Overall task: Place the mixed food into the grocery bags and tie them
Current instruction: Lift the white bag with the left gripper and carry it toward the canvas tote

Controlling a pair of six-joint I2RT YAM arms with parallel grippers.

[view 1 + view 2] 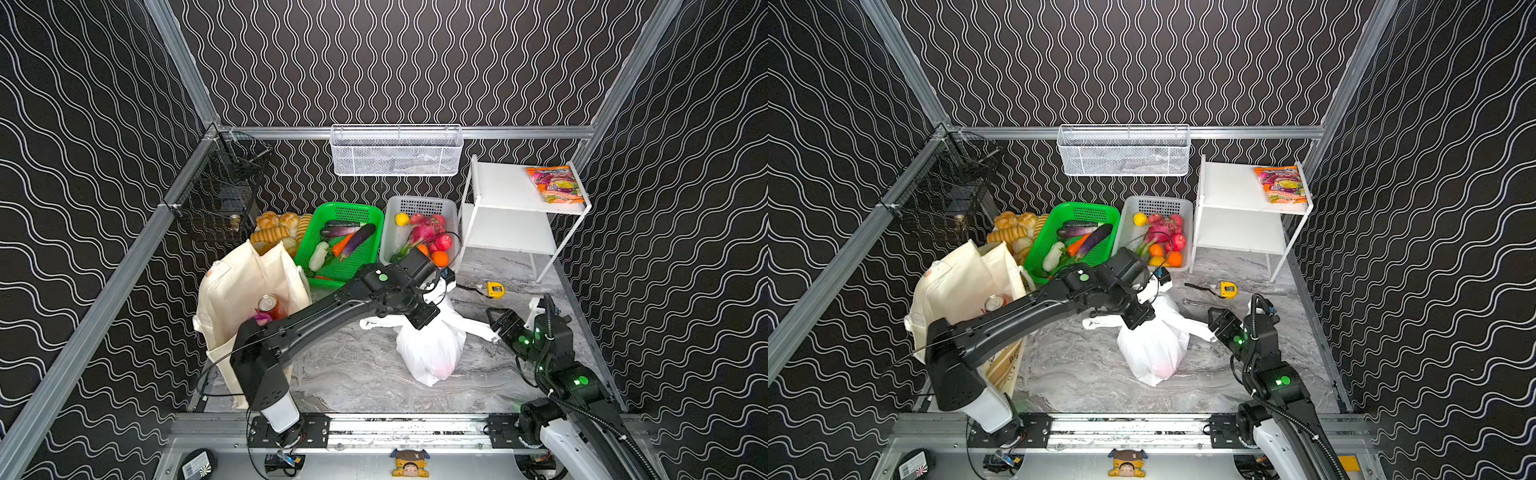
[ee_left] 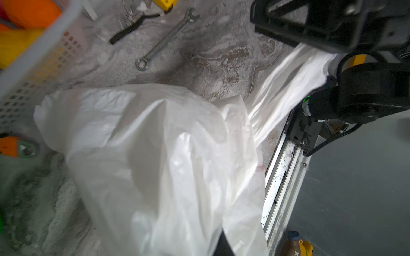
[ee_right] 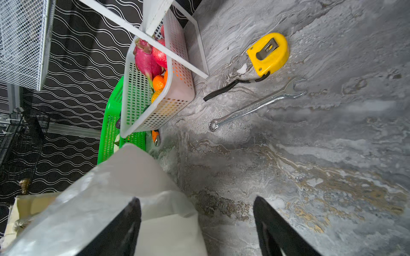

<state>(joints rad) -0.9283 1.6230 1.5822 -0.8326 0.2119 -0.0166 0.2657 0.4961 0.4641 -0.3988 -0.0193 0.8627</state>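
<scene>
Tabletop [image 1: 353, 374]: left jaws tight on bag [image 1: 432, 353]

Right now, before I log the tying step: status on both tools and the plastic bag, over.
Left tool shut on plastic bag top. Right tool open beside its handle. Wrench and tape measure lie beyond it, not touching.

A small "x" on the cartoon figurine [image 1: 1127, 462]; other print too blurred.
</scene>
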